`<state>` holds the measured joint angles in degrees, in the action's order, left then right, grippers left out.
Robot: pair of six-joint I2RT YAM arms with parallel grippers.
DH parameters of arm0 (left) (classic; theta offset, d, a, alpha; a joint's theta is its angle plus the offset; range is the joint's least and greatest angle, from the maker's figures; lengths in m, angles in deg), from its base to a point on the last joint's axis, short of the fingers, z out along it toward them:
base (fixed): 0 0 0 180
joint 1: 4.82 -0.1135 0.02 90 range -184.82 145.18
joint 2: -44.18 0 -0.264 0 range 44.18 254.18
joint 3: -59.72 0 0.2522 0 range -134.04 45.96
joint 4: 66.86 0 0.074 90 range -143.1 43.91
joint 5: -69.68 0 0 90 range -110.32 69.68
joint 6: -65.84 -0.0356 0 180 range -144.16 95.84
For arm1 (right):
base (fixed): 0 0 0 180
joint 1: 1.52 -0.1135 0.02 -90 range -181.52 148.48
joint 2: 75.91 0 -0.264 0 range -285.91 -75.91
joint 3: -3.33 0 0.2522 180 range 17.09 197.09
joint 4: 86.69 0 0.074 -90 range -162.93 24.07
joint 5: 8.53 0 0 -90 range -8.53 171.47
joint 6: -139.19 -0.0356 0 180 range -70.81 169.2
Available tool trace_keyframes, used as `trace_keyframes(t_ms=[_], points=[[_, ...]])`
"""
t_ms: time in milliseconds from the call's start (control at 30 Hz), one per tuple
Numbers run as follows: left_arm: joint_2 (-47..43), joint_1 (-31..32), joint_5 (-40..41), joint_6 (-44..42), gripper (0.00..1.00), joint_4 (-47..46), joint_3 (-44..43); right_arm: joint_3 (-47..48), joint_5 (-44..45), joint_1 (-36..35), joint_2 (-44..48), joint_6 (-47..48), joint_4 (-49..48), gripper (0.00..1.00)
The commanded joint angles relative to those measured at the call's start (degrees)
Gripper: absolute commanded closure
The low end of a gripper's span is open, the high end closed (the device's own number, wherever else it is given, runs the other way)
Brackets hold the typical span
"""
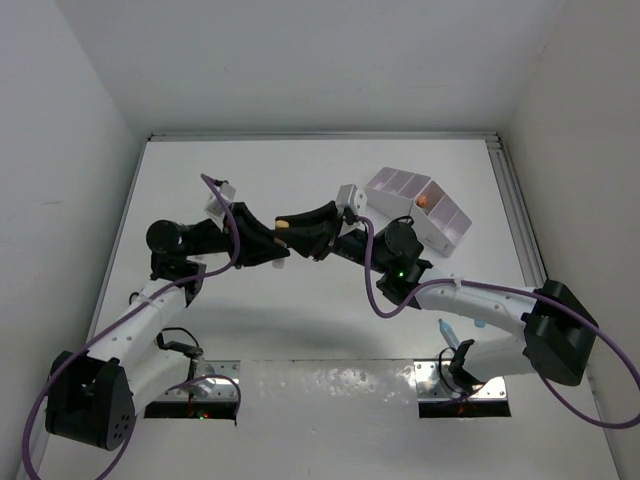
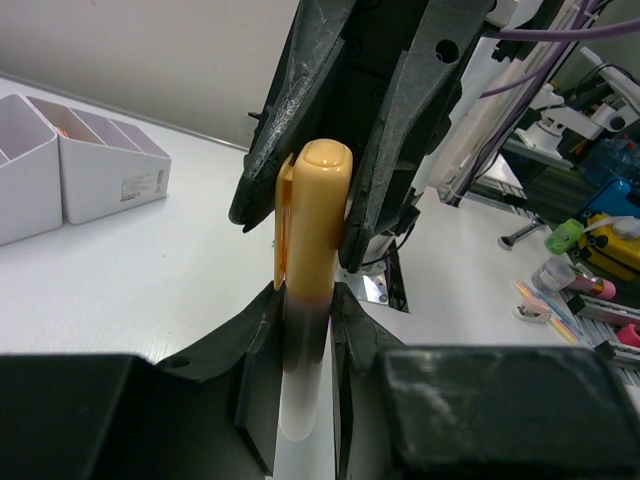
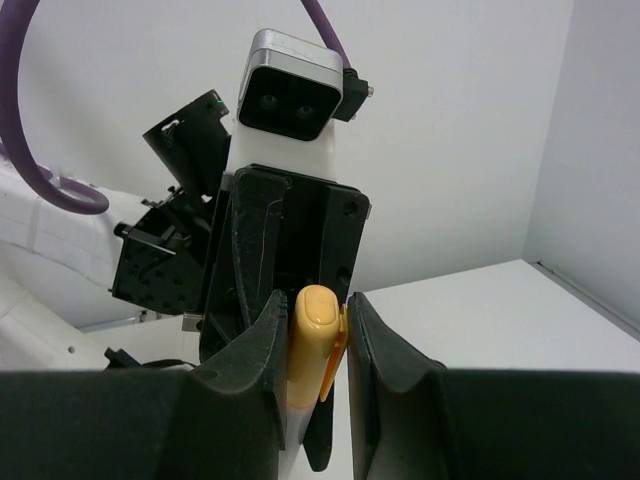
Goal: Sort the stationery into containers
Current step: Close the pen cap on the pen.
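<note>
An orange-capped pen with a white barrel [image 2: 318,210] is held in the air between both grippers over the middle of the table [image 1: 283,224]. My left gripper [image 2: 305,295] is shut on the white barrel. My right gripper [image 3: 313,305] is closed around the orange cap and its clip [image 3: 312,340], facing the left one. In the top view the left gripper [image 1: 282,240] and the right gripper [image 1: 295,220] meet tip to tip. The white organiser [image 1: 418,208] stands at the back right, an orange item [image 1: 424,200] in one compartment.
The organiser also shows in the left wrist view [image 2: 110,170] at the left. A blue-capped item [image 1: 445,330] lies beside the right arm's base. Loose pens [image 2: 545,300] and coloured clutter [image 2: 565,237] lie at the right of the left wrist view.
</note>
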<state>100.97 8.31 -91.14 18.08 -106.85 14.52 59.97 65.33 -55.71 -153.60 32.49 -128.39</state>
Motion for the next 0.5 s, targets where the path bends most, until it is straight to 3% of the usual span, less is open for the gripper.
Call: trace_keyframes(t_ms=[0, 467], points=[[-1.9, -0.1, 16.9, 2.2, 1.00, -14.1, -10.0, -7.9, -11.4, -2.5, -7.6, 4.3, 34.8, 1.00], [-1.7, -0.5, 18.1, 3.0, 1.00, -13.7, -10.8, -8.9, -10.9, -2.1, -8.0, 8.8, 41.4, 1.00]])
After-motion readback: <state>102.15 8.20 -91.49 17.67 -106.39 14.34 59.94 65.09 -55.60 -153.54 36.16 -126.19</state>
